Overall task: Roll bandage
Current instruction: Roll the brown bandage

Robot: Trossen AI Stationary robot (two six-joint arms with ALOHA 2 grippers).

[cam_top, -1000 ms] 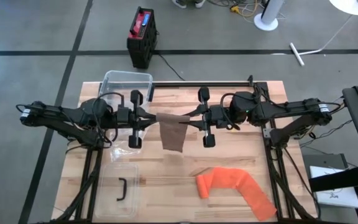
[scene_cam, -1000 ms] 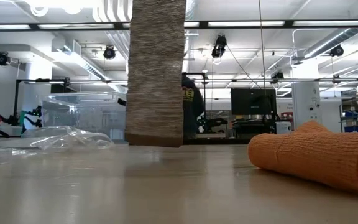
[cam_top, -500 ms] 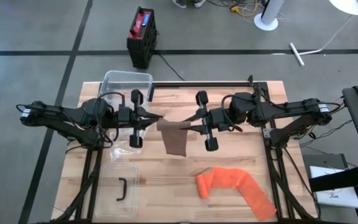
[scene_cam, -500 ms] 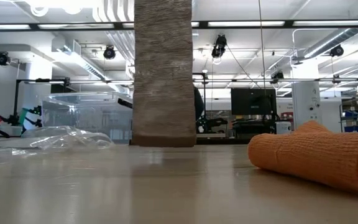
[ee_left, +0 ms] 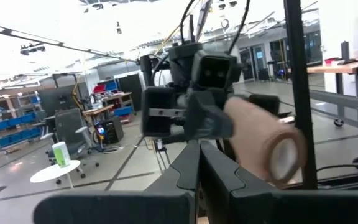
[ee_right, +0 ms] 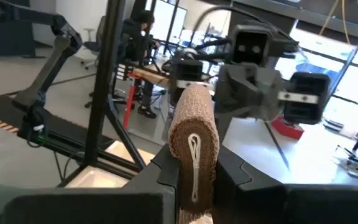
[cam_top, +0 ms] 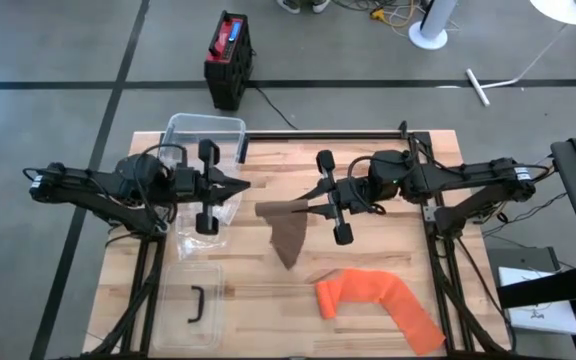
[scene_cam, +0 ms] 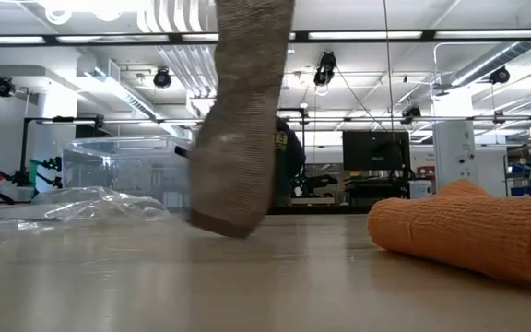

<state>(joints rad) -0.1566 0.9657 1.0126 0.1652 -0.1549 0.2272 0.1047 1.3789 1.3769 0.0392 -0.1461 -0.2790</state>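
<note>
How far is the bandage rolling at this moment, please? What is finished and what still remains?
Done: part of the brown bandage is already wound into a roll. In hand: the right gripper is shut on that roll above the table, while the left gripper is shut, empty and apart from it. Left: a long tail hangs unrolled toward the table, and the orange bandage lies loose.
</note>
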